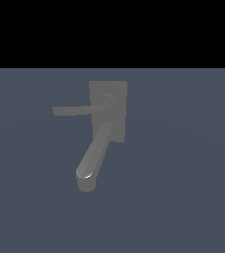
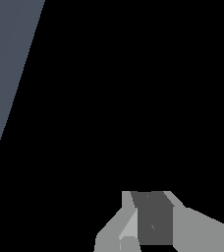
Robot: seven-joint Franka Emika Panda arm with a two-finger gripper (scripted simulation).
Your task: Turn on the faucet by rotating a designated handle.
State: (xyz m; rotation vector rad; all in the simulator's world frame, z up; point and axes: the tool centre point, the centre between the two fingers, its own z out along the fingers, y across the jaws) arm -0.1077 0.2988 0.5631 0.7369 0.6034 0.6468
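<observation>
In the exterior view the matte grey faucet (image 1: 108,111) has its rectangular block base upright. Its thick rounded spout (image 1: 92,158) runs down toward the view's lower left. The handle (image 1: 80,109), a thin flat lever, reaches from the round pivot toward the exterior view's left, roughly level. No arm or gripper shows in that view. The wrist view shows only my gripper (image 2: 151,197): light grey fingers (image 2: 128,231) with a darker grey face between them. Neither the faucet nor the handle appears in the wrist view. Nothing is seen held.
A plain blue-grey floor (image 1: 183,188) lies around the faucet, with black beyond it. A strip of the same floor (image 2: 6,59) shows in the wrist view; the remainder there is black.
</observation>
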